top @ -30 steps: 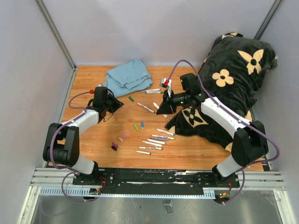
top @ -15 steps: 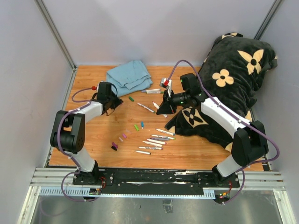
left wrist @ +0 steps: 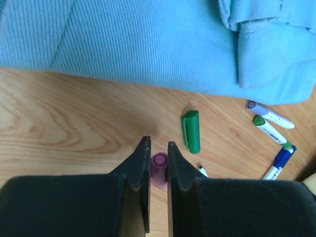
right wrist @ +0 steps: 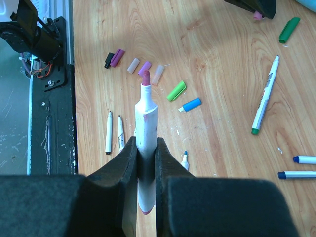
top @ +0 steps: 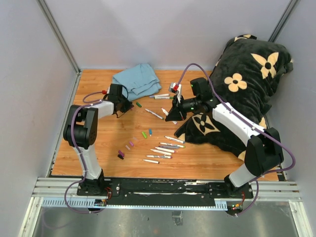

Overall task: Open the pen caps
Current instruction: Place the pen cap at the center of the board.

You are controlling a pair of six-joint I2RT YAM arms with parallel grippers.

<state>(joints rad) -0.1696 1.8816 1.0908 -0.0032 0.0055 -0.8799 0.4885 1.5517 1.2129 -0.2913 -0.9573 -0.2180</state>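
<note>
Pink cap [left wrist: 159,170] pinched in L gripper [left wrist: 158,146].

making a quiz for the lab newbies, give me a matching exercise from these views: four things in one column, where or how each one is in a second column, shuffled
Things:
1. pink cap
2. pink-tipped marker
3. green cap
4. blue cloth

Where or how:
a. lying loose on the table
b. pinched in the left hand
c. crumpled at the far side of the table
d. clamped in the right hand, tip bare

Pairs: 1-b, 2-d, 3-a, 4-c
</note>
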